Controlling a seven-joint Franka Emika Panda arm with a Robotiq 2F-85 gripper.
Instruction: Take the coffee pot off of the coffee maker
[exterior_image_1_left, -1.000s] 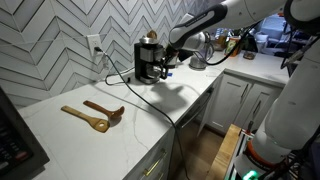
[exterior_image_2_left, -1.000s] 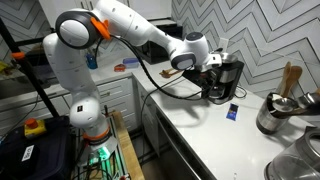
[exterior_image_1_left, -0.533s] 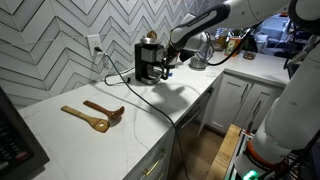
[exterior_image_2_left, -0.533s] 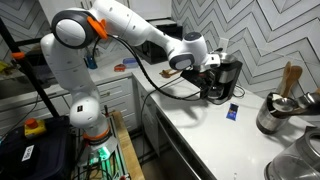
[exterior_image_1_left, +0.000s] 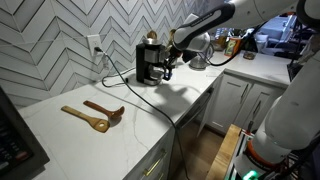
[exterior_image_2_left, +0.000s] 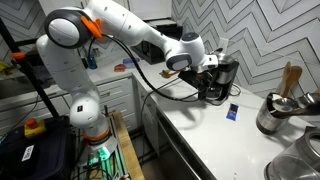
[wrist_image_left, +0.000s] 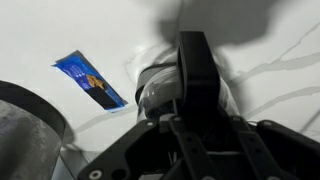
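Coffee pot (exterior_image_2_left: 214, 92) gripped, barely moving yet.
My gripper (exterior_image_2_left: 207, 68) looks pinched on its black handle in the wrist view. Over the last second the arm has crept along level, but the pot still sits in the coffee maker (exterior_image_1_left: 148, 60). I judge removal is only starting.

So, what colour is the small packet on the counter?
The packet is blue; the wrist view shows it best.
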